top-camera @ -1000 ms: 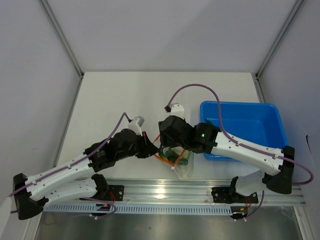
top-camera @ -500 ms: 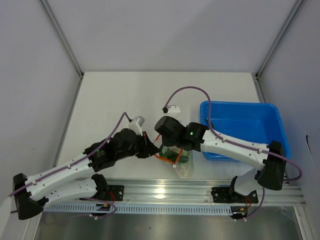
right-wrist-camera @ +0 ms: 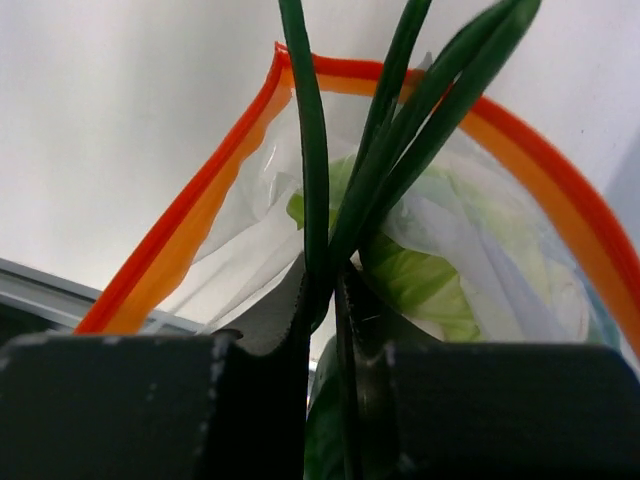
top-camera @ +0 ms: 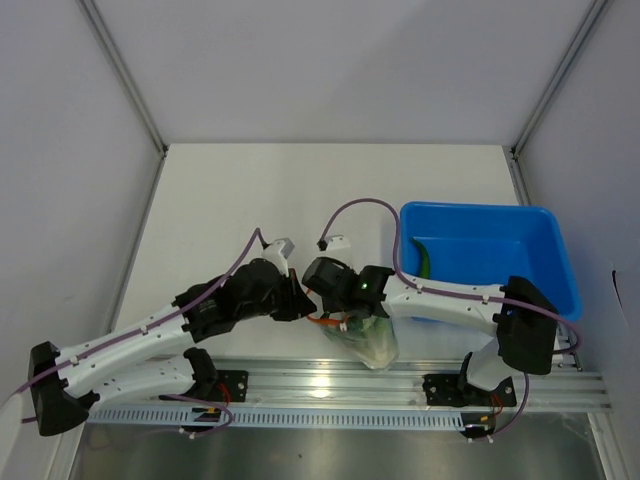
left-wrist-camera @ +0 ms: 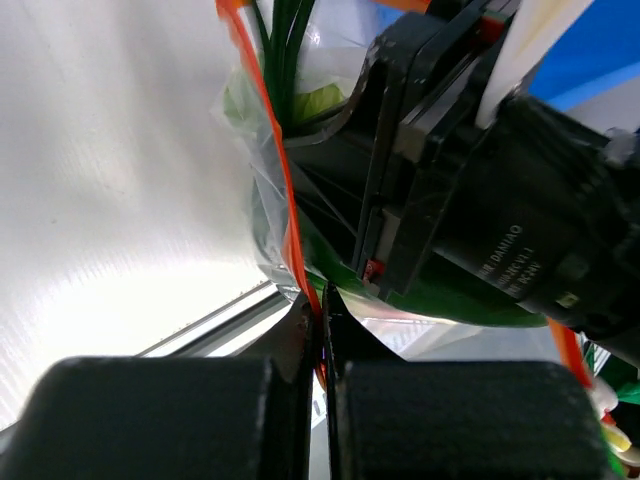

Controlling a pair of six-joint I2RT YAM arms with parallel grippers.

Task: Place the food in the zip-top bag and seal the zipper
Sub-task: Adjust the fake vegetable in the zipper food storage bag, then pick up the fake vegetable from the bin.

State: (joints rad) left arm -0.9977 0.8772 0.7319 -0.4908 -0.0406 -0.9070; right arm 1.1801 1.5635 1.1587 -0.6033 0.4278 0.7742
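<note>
The clear zip-top bag hangs at the table's near edge, its mouth open. My left gripper is shut on the orange-red zipper at one end of that mouth. Pale leafy food lies inside the bag. My right gripper reaches into the mouth, ringed by the zipper, and is shut on dark long green stalks that stick out past the rim. From above, the left gripper and right gripper meet over the bag's top.
A blue bin stands right of the bag with one long green piece in it. The metal rail runs just below the bag. The right arm's black wrist fills the right part of the left wrist view.
The right gripper has moved down into the bag's mouth and closed on the green stalks. The bag now hangs lower and fuller. The left gripper kept its hold.
</note>
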